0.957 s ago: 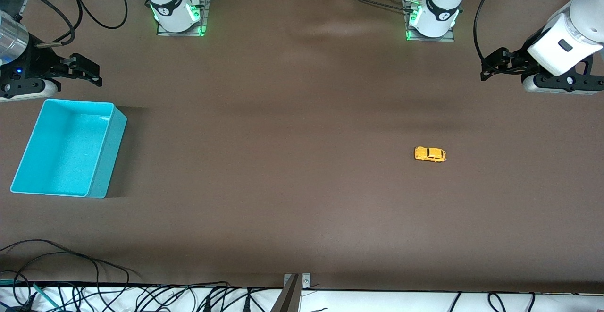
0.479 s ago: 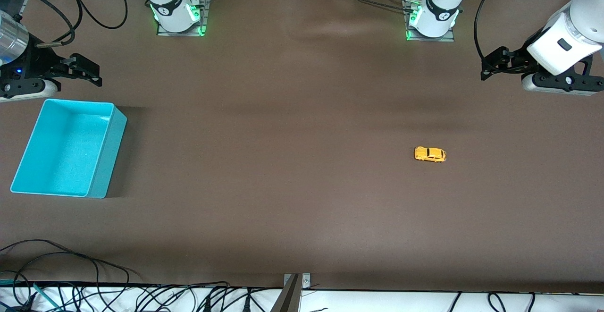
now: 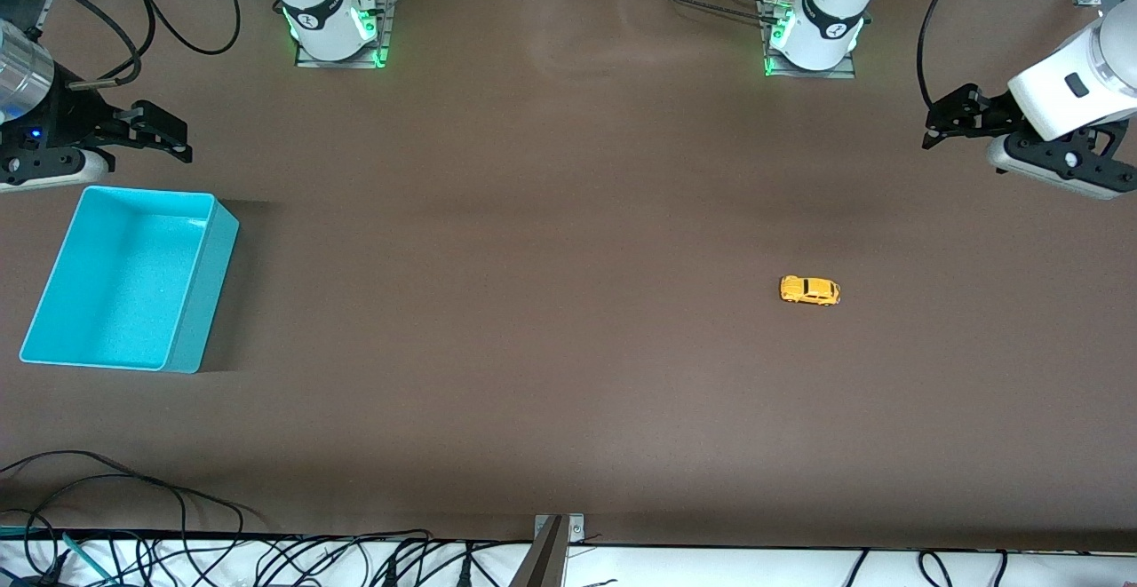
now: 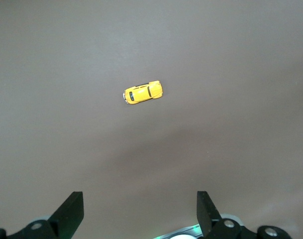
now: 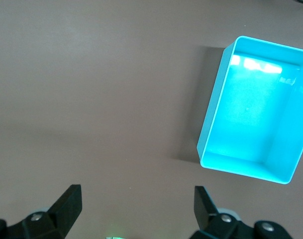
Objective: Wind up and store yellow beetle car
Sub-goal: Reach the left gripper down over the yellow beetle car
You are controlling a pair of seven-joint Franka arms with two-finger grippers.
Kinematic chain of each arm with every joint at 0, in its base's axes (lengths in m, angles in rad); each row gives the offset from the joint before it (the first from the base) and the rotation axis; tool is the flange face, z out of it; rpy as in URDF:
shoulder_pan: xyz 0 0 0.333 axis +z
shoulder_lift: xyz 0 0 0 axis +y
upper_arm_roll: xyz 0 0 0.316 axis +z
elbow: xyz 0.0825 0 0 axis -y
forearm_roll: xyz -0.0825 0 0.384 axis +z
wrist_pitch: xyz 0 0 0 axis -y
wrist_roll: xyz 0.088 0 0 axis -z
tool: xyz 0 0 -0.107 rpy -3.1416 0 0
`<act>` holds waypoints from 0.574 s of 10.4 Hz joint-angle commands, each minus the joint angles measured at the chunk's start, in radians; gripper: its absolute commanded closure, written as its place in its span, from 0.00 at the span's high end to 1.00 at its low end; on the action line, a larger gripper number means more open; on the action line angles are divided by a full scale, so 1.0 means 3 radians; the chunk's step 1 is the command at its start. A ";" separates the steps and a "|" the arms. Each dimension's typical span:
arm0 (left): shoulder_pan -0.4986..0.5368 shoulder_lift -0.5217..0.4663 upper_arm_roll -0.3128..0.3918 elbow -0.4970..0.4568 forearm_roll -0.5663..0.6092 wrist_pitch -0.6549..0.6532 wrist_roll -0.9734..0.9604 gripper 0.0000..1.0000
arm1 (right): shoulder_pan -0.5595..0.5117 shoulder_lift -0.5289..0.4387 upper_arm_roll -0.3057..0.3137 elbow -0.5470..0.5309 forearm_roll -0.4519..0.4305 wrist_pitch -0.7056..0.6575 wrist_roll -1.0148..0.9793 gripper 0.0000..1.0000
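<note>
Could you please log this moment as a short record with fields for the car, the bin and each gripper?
car: yellow beetle car on its wheels on the bare table, toward the left arm's end, untouched
bin: turquoise bin, nothing in it, toward the right arm's end
left gripper: open, holding nothing, up above the table at the left arm's end
right gripper: open, holding nothing, beside the bin's rim farthest from the front camera
task stage: car not yet grasped or stored

Turquoise bin (image 5: 251,109) cut off by right wrist view edge; yellow beetle car (image 3: 809,290) winding part too small to tell.
</note>
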 commanded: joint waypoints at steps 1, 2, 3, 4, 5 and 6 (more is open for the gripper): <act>0.0009 0.0238 -0.0008 0.0008 0.0047 0.0020 0.0721 1.00 | 0.0005 0.0005 -0.0007 0.0038 0.0039 -0.0008 -0.0028 1.00; 0.0004 0.0320 -0.0018 -0.0013 0.0057 0.0131 0.0804 1.00 | 0.0005 0.0005 -0.0007 0.0033 0.0039 -0.0008 -0.0028 1.00; 0.0003 0.0412 -0.0024 -0.0059 0.0088 0.0259 0.0988 1.00 | 0.0005 0.0005 -0.0007 0.0033 0.0039 -0.0008 -0.0028 1.00; 0.0003 0.0459 -0.0024 -0.0135 0.0098 0.0508 0.1263 1.00 | 0.0005 0.0005 -0.0007 0.0033 0.0039 -0.0008 -0.0028 1.00; 0.0009 0.0464 -0.0024 -0.0364 0.0108 0.0815 0.1417 1.00 | 0.0005 0.0005 -0.0007 0.0033 0.0039 -0.0008 -0.0028 1.00; 0.0009 0.0434 -0.0029 -0.0675 0.0108 0.1167 0.1576 1.00 | 0.0005 0.0005 -0.0007 0.0033 0.0039 -0.0008 -0.0028 1.00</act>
